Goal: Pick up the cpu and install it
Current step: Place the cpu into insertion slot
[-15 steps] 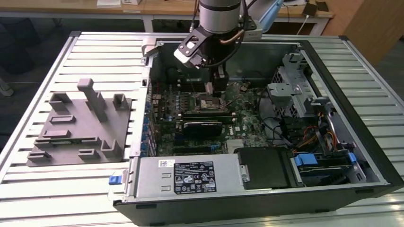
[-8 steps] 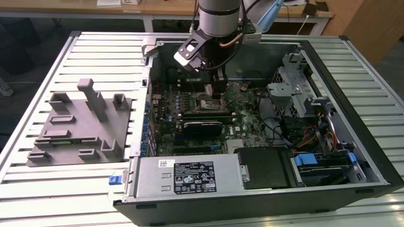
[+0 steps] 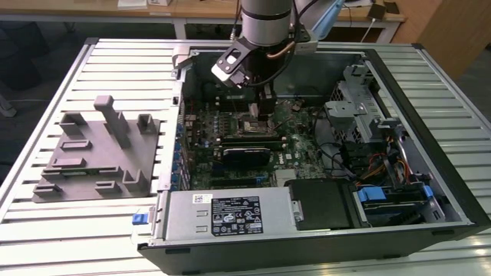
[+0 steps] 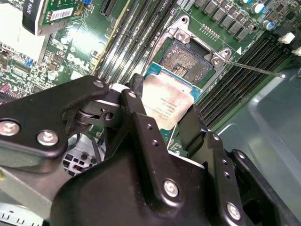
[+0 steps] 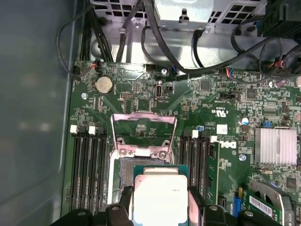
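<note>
A slatted metal table [image 3: 46,86] carries an open computer case [image 3: 429,190] lying on its side, with a grey moulded tray [image 3: 96,158] beside it toward the exterior view's left. The robot arm [image 3: 266,20] reaches down into the case over the green motherboard [image 3: 295,149]. Its gripper [image 3: 265,112] hangs low over the processor socket [image 4: 186,59], whose metal load plate [image 5: 143,134] is swung open and whose thin lever [image 4: 254,68] is swung out to one side. In both wrist views the two black fingers [image 4: 141,120] pinch the cpu [image 4: 164,101] by opposite edges. The chip's silver top faces up, it looks roughly level, and it is raised clear of the board. It lies just beside the bare socket, overlapping one edge of it rather than centred, and how high it rides cannot be judged. The step in hand appears to be bringing the chip over the socket. Doing it well likely means keeping the chip flat, squaring its corners to the frame, centring it first, and avoiding any sideways drag across the delicate contacts.
</note>
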You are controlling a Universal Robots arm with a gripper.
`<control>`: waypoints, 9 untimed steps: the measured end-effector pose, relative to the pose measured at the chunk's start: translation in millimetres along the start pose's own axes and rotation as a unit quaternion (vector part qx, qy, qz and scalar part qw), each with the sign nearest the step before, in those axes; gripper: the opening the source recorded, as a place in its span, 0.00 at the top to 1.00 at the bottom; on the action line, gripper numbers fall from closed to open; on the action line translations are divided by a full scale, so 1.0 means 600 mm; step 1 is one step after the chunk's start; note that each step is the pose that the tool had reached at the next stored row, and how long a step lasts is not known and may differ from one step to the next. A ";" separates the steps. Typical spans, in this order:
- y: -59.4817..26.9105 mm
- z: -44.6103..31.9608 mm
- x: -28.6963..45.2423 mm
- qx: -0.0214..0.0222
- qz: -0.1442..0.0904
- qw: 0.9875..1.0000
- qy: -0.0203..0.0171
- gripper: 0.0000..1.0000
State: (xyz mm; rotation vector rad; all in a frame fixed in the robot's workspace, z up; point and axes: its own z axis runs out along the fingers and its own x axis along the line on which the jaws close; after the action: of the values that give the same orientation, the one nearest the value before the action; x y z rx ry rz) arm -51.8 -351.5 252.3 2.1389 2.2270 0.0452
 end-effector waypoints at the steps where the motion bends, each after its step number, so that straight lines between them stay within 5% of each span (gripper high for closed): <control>1: 0.000 0.002 0.000 0.000 0.000 1.000 0.000 0.46; 9: -0.002 0.026 0.001 0.000 0.001 1.000 0.000 0.46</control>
State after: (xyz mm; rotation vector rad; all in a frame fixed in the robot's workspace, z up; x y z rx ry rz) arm -51.8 -351.3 236.4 2.1406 2.2253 0.0452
